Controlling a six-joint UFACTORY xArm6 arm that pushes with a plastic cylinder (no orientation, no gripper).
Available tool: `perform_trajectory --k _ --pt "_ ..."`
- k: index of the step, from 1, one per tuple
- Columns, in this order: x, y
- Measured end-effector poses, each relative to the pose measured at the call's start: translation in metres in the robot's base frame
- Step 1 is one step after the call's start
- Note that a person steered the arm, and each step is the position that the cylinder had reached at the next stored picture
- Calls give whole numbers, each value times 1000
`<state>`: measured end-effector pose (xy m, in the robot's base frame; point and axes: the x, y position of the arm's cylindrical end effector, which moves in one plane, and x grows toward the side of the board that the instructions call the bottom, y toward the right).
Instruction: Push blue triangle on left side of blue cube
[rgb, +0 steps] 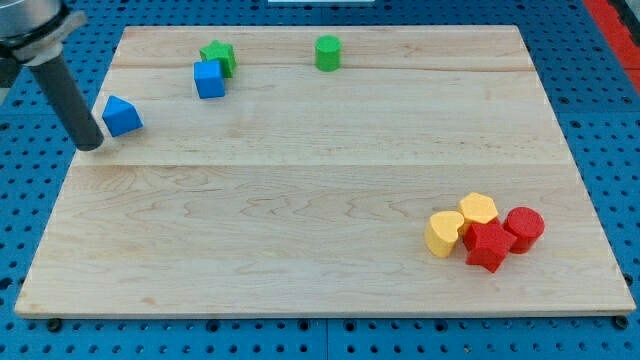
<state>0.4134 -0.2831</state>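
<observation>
1. You see my tip (90, 143), a bare rod with nothing to pinch, just left of the blue triangle (121, 116).
2. The blue cube (209, 79) sits up-right, touching a green block (219, 56).
3. A green cylinder (327, 52) stands farther right.

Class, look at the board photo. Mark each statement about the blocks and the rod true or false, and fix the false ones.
1. My tip is just left of the blue triangle. True.
2. The blue cube touches the green cylinder. False: they stand apart; the green star is the one beside it.
3. The red and yellow blocks cluster at the view's bottom right. True.
4. The blue triangle lies right of the blue cube. False: it lies left, lower down.
</observation>
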Motion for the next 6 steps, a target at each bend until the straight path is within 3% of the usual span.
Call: perform_trajectory --k 3,6 --pt "-47 27" --pt "-92 97"
